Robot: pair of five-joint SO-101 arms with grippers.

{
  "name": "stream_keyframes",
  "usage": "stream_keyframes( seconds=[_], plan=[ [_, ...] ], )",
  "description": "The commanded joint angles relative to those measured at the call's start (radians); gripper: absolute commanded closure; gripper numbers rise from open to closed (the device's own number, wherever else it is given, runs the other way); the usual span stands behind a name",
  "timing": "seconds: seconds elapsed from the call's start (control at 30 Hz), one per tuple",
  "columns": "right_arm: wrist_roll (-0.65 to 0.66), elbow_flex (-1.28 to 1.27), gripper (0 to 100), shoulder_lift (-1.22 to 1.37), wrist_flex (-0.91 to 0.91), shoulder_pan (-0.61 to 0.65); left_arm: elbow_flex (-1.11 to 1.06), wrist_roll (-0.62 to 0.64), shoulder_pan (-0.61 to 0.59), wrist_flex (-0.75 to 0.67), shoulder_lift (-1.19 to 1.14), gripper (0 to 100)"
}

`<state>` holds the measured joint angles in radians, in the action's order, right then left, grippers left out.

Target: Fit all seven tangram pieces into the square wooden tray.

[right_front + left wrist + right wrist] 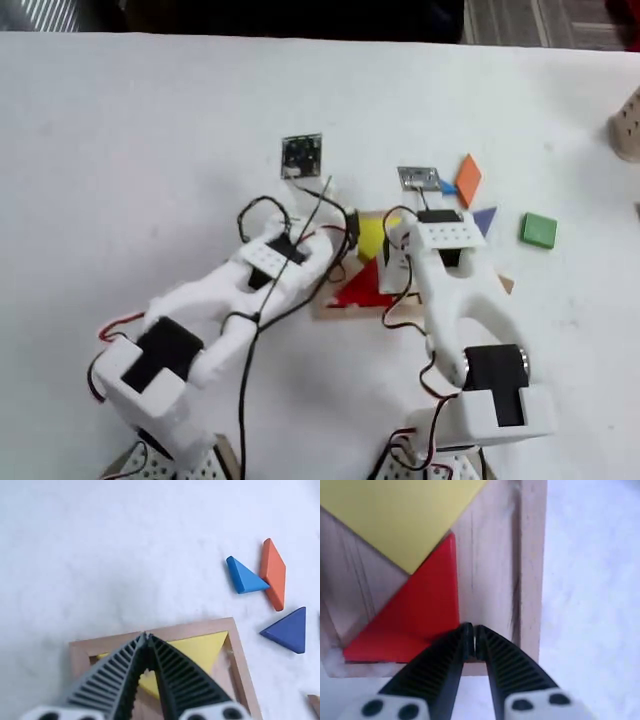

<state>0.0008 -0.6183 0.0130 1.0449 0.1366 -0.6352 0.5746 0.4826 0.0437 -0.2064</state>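
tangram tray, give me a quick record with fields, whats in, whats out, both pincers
in tray: yellow triangle, red triangle, touching
outside tray: orange parallelogram, light blue triangle, dark blue triangle, green square
left pincer: shut, over the tray rim by the yellow triangle
right pincer: shut, by the red triangle's corner

Bright, even light falls over the white counter (pixel 140 130), washing it nearly featureless in the high view; the shadows beneath the arms (pixel 230 300) are faint and soft-edged, so the light reads as diffuse and from above; the room past the far edge is dark. In the left wrist view the blue triangle (pixel 244 576) and the orange piece (pixel 273 573) cast thin soft shadows close against their edges; in the right wrist view a narrow dark shadow runs inside the wall of the tray (pixel 530 555); the yellow piece (pixel 395 515) shows flat, matte colour.
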Motion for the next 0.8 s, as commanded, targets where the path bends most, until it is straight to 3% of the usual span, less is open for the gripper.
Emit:
stream_keyframes(
  seconds=[0.0, 0.13, 0.23, 0.47, 0.63, 0.77],
  plan=[
    [-0.003, 0.040, 97.9, -0.008, 0.007, -0.010, 0.006, 0.000, -0.002, -0.026, 0.015, 98],
    [-0.008, 0.044, 97.4, -0.008, 0.005, -0.010, -0.034, 0.000, -0.005, -0.026, 0.019, 98],
    [-0.015, 0.048, 93.7, -0.016, 0.005, 0.012, -0.032, 0.000, -0.079, -0.020, 0.021, 98],
    [-0.330, 0.107, 73.5, -0.015, 0.013, 0.159, 0.032, 0.002, -0.283, -0.018, 0.021, 98],
    [-0.431, 0.115, 71.8, -0.016, -0.016, 0.271, 0.032, 0.000, -0.292, -0.018, 0.021, 98],
    [-0.436, 0.126, 71.8, 0.013, -0.077, 0.239, 0.032, 0.000, -0.288, -0.018, 0.021, 98]
  ],
)
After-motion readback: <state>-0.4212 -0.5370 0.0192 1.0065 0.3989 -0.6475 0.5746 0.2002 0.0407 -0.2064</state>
